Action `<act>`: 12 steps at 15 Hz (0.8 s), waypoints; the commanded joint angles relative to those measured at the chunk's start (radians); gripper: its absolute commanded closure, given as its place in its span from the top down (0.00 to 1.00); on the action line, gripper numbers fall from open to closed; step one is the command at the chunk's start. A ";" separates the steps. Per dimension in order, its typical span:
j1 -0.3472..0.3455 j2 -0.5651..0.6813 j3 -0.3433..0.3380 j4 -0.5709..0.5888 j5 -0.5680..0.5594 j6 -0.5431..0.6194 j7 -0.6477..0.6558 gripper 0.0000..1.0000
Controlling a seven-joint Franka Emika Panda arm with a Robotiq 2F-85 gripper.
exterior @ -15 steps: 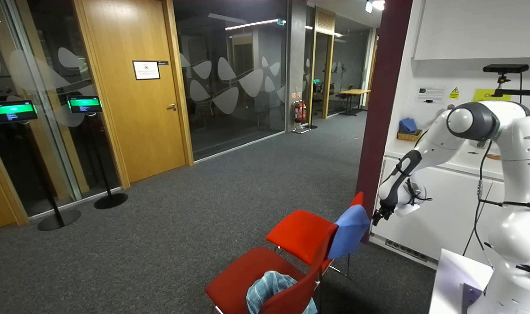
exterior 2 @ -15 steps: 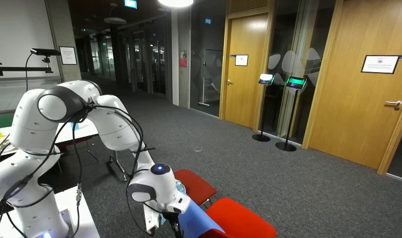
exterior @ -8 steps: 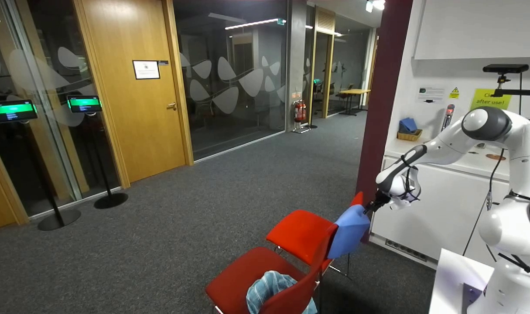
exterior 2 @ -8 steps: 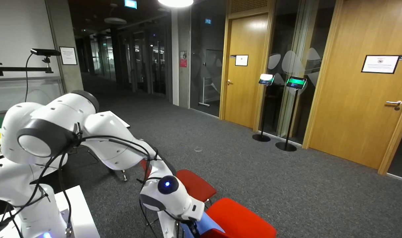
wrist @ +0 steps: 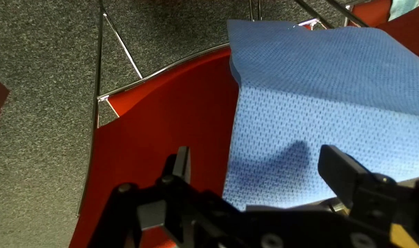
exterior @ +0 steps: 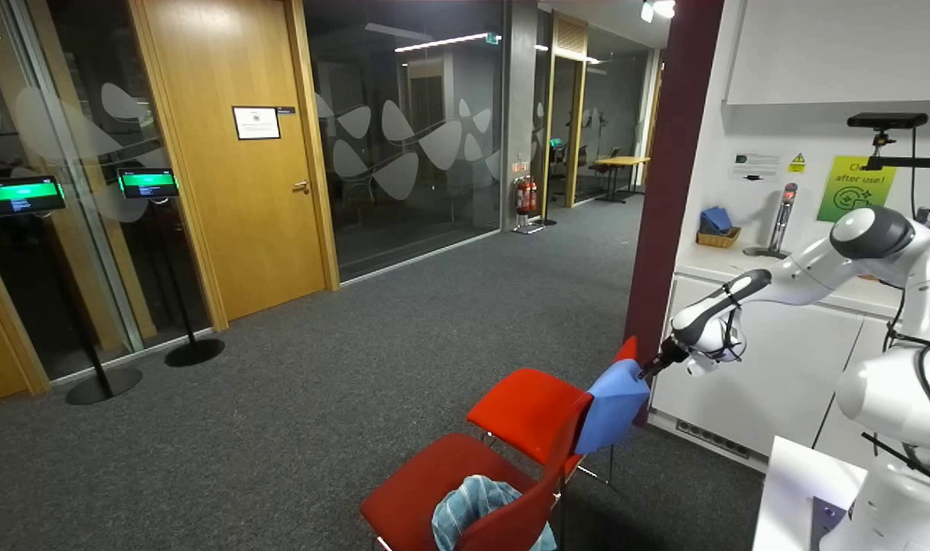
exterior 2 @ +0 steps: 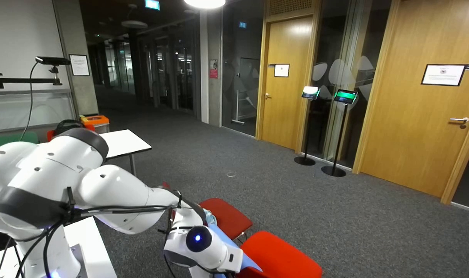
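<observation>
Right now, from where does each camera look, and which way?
Wrist view: behind the open claw, which shows, facing down at blue cloth over a red chair.
An exterior view: beside the arm, facing a counter and door; arm, claw show.
An exterior view: beside the arm, facing a dark hallway; arm shows, claw mostly cut off.
Both exterior views share arm, chairs, screens, from opposite sides.

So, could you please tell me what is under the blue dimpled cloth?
The cloth drapes over a bright red chair's backrest, whose uncovered end shows; the covered part is hidden.
</observation>
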 commanded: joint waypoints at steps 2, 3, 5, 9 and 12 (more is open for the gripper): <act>-0.097 0.098 0.084 0.044 -0.091 -0.042 -0.037 1.00; -0.108 0.112 0.092 0.050 -0.104 -0.049 -0.037 1.00; -0.122 0.134 0.104 0.060 -0.121 -0.061 -0.039 1.00; -0.135 0.162 0.117 0.082 -0.133 -0.090 -0.044 1.00; -0.141 0.180 0.126 0.100 -0.133 -0.111 -0.061 1.00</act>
